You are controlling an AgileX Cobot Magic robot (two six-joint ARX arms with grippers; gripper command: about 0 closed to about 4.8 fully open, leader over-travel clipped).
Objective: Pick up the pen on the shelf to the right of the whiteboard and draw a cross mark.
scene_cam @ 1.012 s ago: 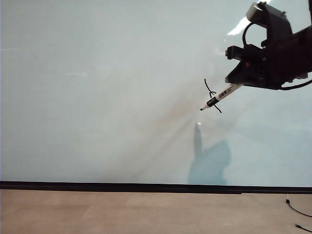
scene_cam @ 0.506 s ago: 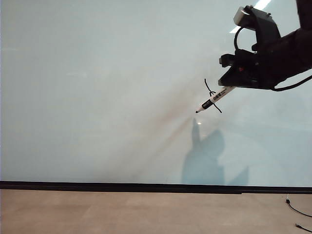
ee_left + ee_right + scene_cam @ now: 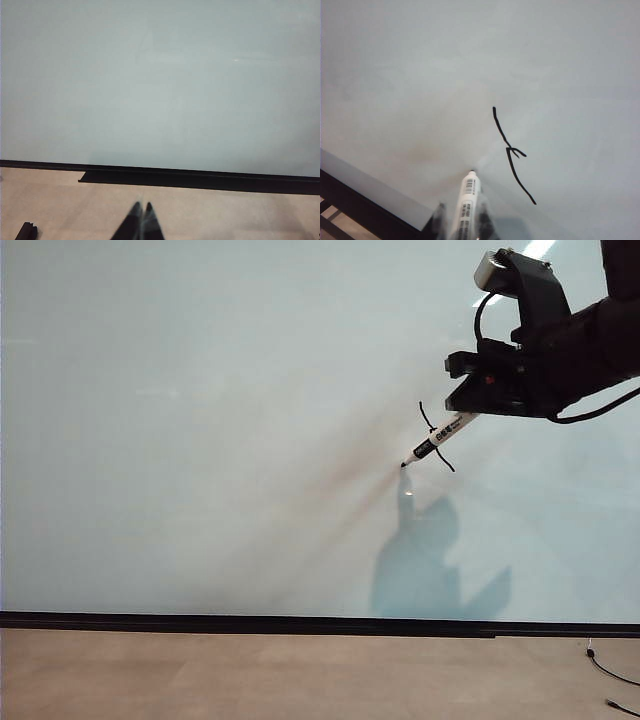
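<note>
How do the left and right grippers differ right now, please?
The right gripper is raised in front of the whiteboard, shut on the pen; the left gripper sits low near the board's bottom edge, jaws shut and holding nothing. The right points at the drawn stroke; the left faces blank board. Both are dark.

Even, cool light fills all three views. The glossy whiteboard [image 3: 200, 420] carries a bright ceiling-light glare streak at upper right, and a soft blue-grey shadow of the arm falls below the pen [image 3: 437, 443]. The wrist views blur the gripper fingertips nearest the lens.
</note>
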